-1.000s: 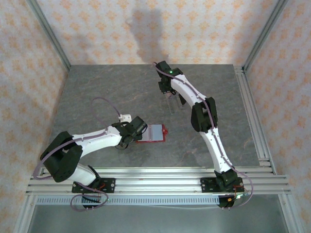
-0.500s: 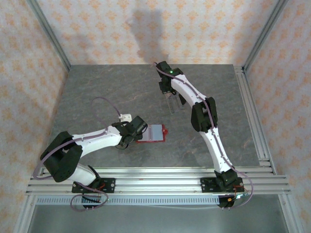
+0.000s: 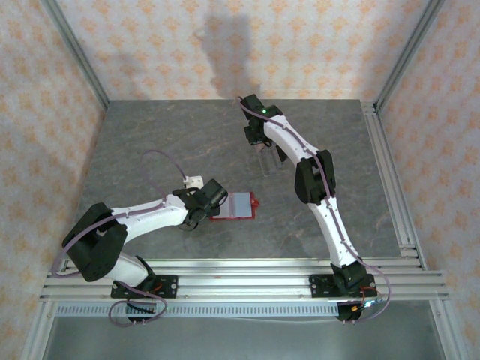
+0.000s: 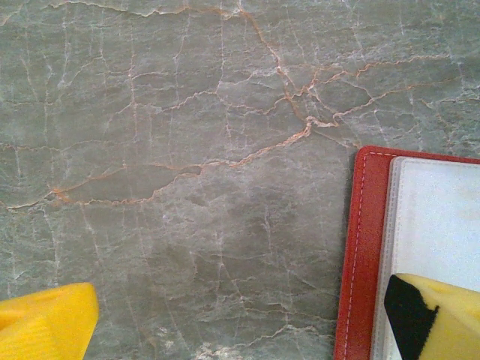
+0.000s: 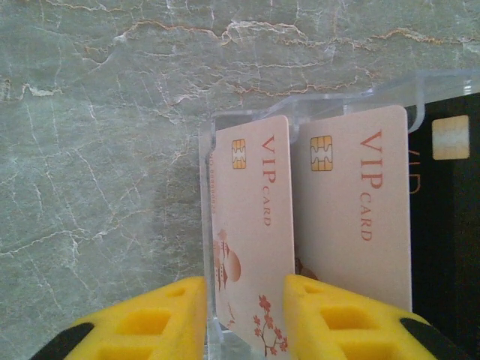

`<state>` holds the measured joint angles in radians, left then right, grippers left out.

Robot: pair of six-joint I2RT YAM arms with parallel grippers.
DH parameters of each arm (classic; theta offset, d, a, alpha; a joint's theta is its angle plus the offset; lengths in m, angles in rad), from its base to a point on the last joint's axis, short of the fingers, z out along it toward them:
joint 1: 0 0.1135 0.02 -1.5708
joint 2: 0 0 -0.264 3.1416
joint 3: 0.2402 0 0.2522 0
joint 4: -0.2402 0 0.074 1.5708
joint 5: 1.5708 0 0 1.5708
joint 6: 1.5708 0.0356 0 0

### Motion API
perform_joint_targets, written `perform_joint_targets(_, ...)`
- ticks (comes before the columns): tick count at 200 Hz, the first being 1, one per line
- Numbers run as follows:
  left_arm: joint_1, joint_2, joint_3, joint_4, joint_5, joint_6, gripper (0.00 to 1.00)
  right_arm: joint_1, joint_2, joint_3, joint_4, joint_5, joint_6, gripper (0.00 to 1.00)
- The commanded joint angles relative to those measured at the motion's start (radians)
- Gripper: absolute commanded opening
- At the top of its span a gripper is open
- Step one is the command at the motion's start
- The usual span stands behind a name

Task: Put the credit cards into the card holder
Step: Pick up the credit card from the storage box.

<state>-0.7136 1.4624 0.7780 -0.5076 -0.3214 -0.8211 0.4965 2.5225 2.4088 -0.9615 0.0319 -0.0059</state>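
The card holder lies open on the marble table, red with a greyish inside. My left gripper hovers at its left edge, open wide, with one yellow finger over the inside and nothing held. Two pinkish credit cards marked VIP stand in a clear rack at the back middle. My right gripper straddles the left card and the rack's left wall, its fingers a card's lean apart, open. The card stays seated in the rack.
A black card stands in the rack right of the two pink ones. Aluminium rails run along the table's right and near edges. Patterned walls close in the back and sides.
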Motion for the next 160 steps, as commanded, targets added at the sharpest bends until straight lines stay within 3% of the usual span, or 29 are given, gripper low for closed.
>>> perform_joint_targets(1, -0.004, 0.009, 0.012, 0.001, -0.023, -0.01, 1.0, -0.006, -0.028, 0.033, -0.018, 0.049, -0.01, 0.32)
perform_joint_targets(94, -0.003, 0.023, 0.014, 0.01, -0.019, -0.008, 1.0, -0.004, 0.017, 0.043, -0.037, 0.097, -0.033, 0.33)
perform_joint_targets(160, -0.003, 0.033, 0.028, 0.006, -0.019, -0.004, 1.0, -0.005, 0.049, 0.058, -0.051, 0.05, -0.029, 0.34)
